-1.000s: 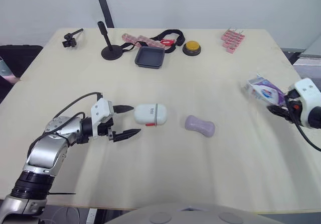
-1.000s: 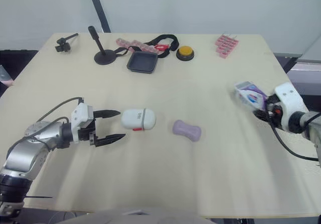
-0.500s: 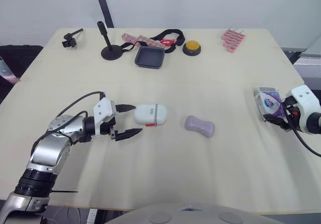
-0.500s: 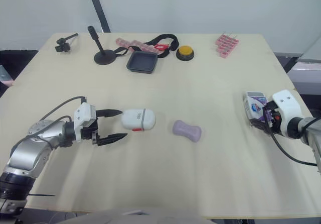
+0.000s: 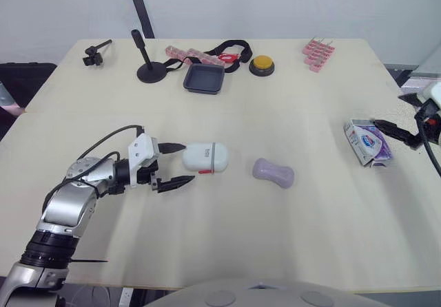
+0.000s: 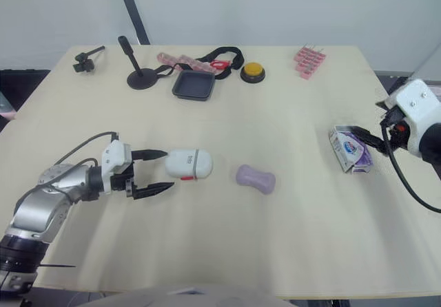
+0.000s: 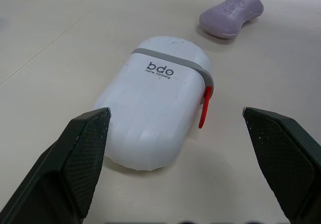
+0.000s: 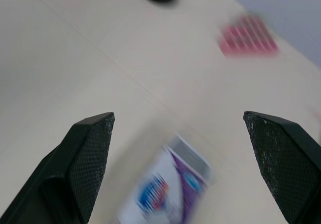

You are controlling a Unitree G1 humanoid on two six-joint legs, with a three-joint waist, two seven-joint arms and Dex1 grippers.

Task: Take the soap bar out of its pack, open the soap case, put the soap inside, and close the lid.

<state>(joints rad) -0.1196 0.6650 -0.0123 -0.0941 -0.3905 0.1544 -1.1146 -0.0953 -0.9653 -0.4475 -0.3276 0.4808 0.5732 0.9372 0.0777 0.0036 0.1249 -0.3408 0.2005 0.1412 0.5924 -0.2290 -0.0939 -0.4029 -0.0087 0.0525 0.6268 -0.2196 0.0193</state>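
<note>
left gripper [image 6: 169, 170]: my jaws wide open at the end of the white oval plastic soap case [image 5: 205, 157]
right gripper [image 8: 178, 123]: my jaws open, empty, by the purple-and-white carton soap pack [image 5: 368, 142]

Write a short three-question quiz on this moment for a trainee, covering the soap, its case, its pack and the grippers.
1. True or false: the lid of the white soap case is shut.
2. Which thing lies on the table between the soap case and the pack? A: the purple soap bar. B: the yellow button. C: the black tray.
3. Which has its open fingers aimed at the soap case, the left gripper or the right gripper?
Key: 1 true; 2 A; 3 left gripper.
</note>
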